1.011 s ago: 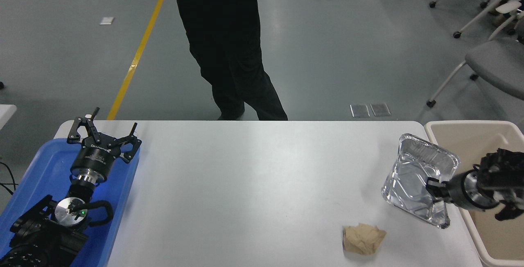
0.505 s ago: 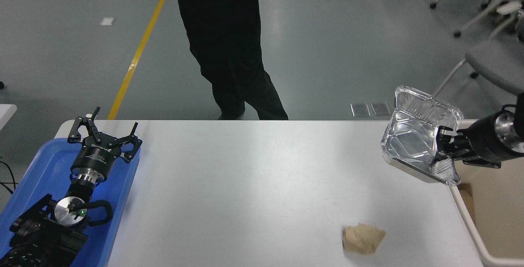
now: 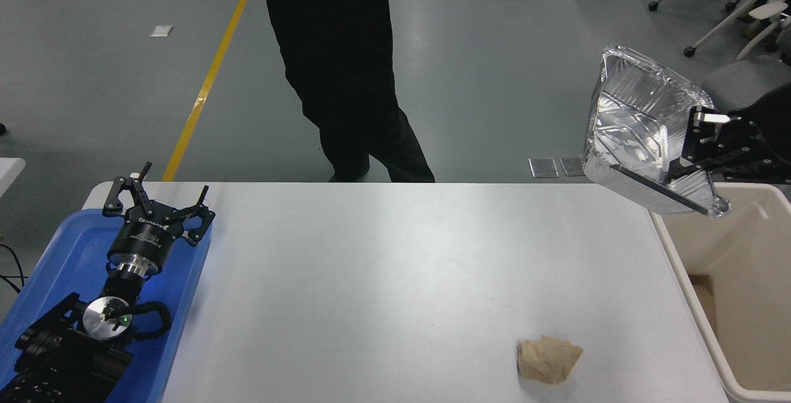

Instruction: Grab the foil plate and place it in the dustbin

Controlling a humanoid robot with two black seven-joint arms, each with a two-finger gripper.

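**Plate lifted, drop pending**

We see the right gripper [image 3: 691, 157] clamped on the foil plate [image 3: 636, 128], tilted in the air. The dustbin [image 3: 729, 248] sits just below it. Pick done; release left. Left gripper [image 3: 157, 205] parked, fingers spread.

I see the table [image 3: 395, 267] ahead, tray [image 3: 55, 248] at its 9 o'clock edge under my left gripper [image 3: 157, 202], paper wad [image 3: 548, 360] on it at 5 o'clock, dustbin [image 3: 735, 254] beside its 3 o'clock edge, foil plate [image 3: 642, 125] tilted in my right gripper [image 3: 695, 143] at 2 o'clock above the dustbin's far-left rim, person [image 3: 346, 63] behind at 12.
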